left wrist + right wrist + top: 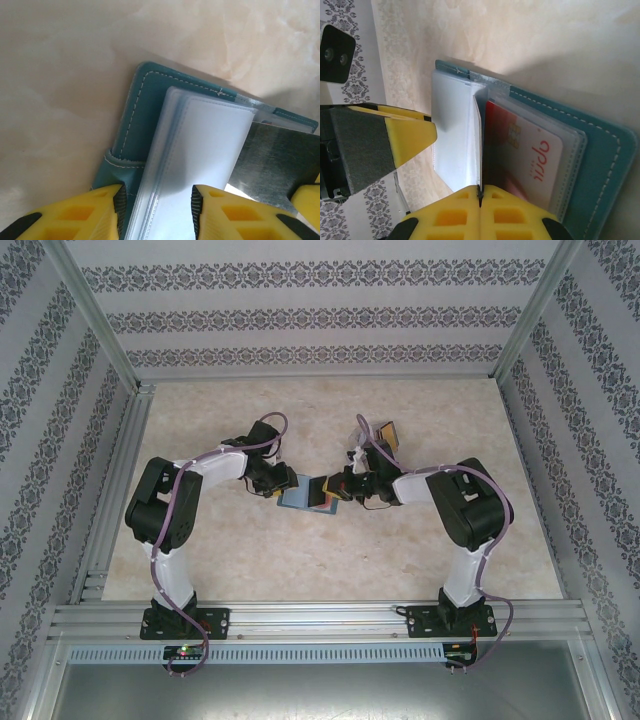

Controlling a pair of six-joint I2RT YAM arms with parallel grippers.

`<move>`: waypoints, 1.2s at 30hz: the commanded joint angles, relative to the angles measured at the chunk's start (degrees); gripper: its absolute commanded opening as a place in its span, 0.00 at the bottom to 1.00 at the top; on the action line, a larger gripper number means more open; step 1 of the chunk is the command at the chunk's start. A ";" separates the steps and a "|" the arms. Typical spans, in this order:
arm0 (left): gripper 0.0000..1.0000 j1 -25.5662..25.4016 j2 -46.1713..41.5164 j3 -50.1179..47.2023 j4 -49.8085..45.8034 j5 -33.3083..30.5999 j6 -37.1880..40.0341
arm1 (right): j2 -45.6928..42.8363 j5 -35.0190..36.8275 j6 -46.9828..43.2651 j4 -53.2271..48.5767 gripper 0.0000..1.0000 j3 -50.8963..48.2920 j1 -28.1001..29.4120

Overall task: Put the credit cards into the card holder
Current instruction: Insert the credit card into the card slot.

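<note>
Pinching a clear plastic sleeve [479,130] of the teal bifold card holder [600,150] mid-table [450,410], my right gripper [481,192] is closed tight, my left gripper [156,195] half-open astride it; risk: sleeve slips free, reclosing.

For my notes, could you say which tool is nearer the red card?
Right: right tool pinches the clear sleeve beside the red card; left tool straddles the opposite pocket.

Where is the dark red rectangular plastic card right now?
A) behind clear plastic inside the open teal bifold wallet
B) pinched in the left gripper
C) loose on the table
A: the right wrist view shows the dark red card under a clear sleeve of the teal wallet.
</note>
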 commanded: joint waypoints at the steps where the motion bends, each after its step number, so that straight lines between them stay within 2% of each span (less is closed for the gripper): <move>1: 0.42 0.10 1.20 -1.79 1.28 0.47 -0.80 | 1.53 -1.17 0.66 1.74 0.01 2.02 1.22; 10: 0.41 0.00 0.93 -2.15 1.53 0.46 -1.07 | 3.21 -0.88 1.43 1.27 0.01 3.65 2.32; 15: 0.40 0.01 0.36 -3.12 2.22 0.82 -1.65 | 2.03 3.96 1.33 1.26 0.01 1.90 2.86; 20: 0.38 -0.05 -0.05 -4.69 3.15 1.17 -2.54 | 1.06 9.53 1.61 1.41 0.01 1.86 6.07; 36: 0.36 -0.62 -2.05 -7.88 5.21 1.48 -4.14 | 4.14 17.22 4.26 4.18 0.02 3.26 12.75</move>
